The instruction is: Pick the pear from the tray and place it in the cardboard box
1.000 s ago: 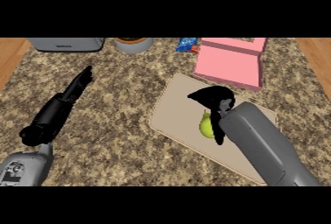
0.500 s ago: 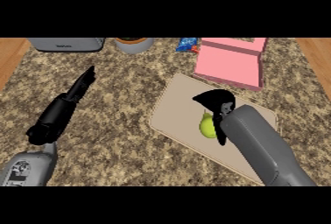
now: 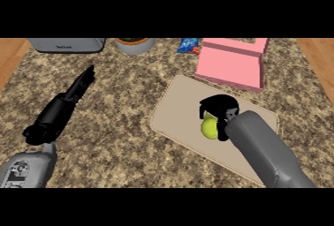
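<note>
While right hand [image 3: 218, 106] curls round pear [image 3: 209, 127] (toaster [image 3: 65, 44] label unreadable), left hand [image 3: 62, 108] lies straight-fingered.

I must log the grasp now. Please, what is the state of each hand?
Left hand: open, holding nothing.
Right hand: closed round the pear.

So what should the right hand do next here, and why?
Probably lift straight up. The right hand looks curled over the pear, which lies on the tray, and the pink box sits beyond the tray's far edge, so the pear has to clear the tray before it is carried there.
</note>
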